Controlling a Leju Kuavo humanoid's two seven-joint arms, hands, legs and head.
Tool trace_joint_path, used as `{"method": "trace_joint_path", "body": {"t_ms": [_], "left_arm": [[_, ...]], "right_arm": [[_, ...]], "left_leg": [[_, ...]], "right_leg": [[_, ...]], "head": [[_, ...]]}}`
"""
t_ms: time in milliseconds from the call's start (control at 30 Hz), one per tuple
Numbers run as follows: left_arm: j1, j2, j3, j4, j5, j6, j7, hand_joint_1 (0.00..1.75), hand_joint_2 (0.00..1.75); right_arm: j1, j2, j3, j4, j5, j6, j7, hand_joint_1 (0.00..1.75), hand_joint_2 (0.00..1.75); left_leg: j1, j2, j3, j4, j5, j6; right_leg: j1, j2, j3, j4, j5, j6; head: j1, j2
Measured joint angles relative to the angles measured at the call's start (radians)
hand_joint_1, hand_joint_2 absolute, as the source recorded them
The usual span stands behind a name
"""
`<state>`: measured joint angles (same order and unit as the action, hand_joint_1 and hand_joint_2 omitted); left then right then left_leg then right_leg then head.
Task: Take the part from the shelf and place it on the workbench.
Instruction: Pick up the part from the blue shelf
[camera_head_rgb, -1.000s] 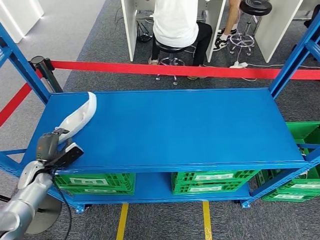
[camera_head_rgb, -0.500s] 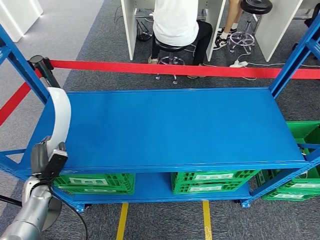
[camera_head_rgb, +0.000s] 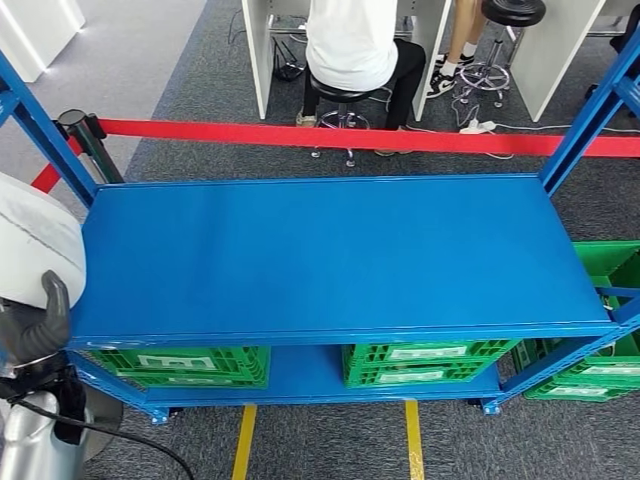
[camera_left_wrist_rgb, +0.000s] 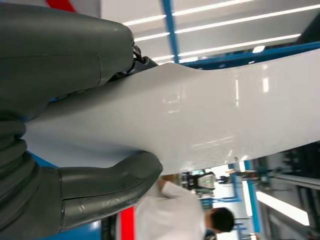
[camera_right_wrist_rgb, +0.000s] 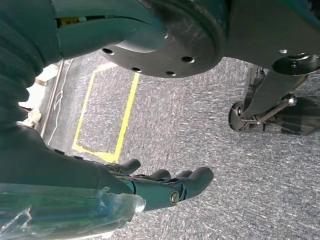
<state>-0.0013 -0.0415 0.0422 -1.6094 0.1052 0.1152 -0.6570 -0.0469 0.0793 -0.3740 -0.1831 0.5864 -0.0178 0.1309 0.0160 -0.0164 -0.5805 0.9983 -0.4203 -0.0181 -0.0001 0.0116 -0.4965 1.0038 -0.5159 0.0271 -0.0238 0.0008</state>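
Observation:
My left hand (camera_head_rgb: 34, 330) grips the white curved part (camera_head_rgb: 34, 245) at the left edge of the head view, lifted clear of the blue shelf (camera_head_rgb: 340, 260) and off its left end. In the left wrist view the glossy white part (camera_left_wrist_rgb: 196, 115) lies between my grey thumb (camera_left_wrist_rgb: 109, 185) and the fingers (camera_left_wrist_rgb: 68, 50). My right hand (camera_right_wrist_rgb: 162, 187) hangs over the grey carpet with its fingers stretched out and nothing in them.
A red barrier tape (camera_head_rgb: 362, 140) runs behind the shelf, with a black post (camera_head_rgb: 83, 135) at its left end. A person sits on a stool (camera_head_rgb: 343, 100) beyond it. Green crates (camera_head_rgb: 423, 362) fill the lower shelf level. Blue uprights (camera_head_rgb: 45, 130) flank the shelf.
My left hand has lifted the white part off the shelf's left end and swung it left and toward the camera; the part now stands much larger at the picture's left edge.

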Motion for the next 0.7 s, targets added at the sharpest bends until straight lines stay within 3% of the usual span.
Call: {"method": "trace_joint_path", "body": {"t_ms": [267, 467, 700], "left_arm": [[0.029, -0.008, 0.002, -0.137, -0.059, 0.004, -0.014, 1.75, 1.75], [0.037, -0.006, 0.000, -0.149, -0.031, -0.049, 0.047, 1.75, 1.75], [0.076, -0.007, -0.001, -0.168, -0.035, -0.028, 0.039, 1.75, 1.75]], "right_arm": [[-0.001, 0.000, -0.022, 0.000, 0.000, 0.000, -0.008, 0.00, 1.75], [-0.001, 0.001, -0.045, 0.000, -0.012, 0.000, -0.011, 0.00, 1.75], [-0.001, 0.003, -0.066, 0.000, -0.015, -0.011, -0.015, 0.00, 1.75]], "left_leg": [[0.000, 0.000, 0.000, 0.000, 0.000, 0.000], [0.000, 0.000, 0.000, 0.000, 0.000, 0.000], [-0.006, 0.000, 0.000, 0.004, -0.006, 0.009]], "right_leg": [[0.000, 0.000, 0.000, 0.000, 0.000, 0.000], [0.000, 0.000, 0.000, 0.000, 0.000, 0.000], [-0.007, 0.000, 0.005, -0.004, -0.001, 0.007]], "head": [[0.000, 0.000], [0.000, 0.000], [0.000, 0.000]]}}
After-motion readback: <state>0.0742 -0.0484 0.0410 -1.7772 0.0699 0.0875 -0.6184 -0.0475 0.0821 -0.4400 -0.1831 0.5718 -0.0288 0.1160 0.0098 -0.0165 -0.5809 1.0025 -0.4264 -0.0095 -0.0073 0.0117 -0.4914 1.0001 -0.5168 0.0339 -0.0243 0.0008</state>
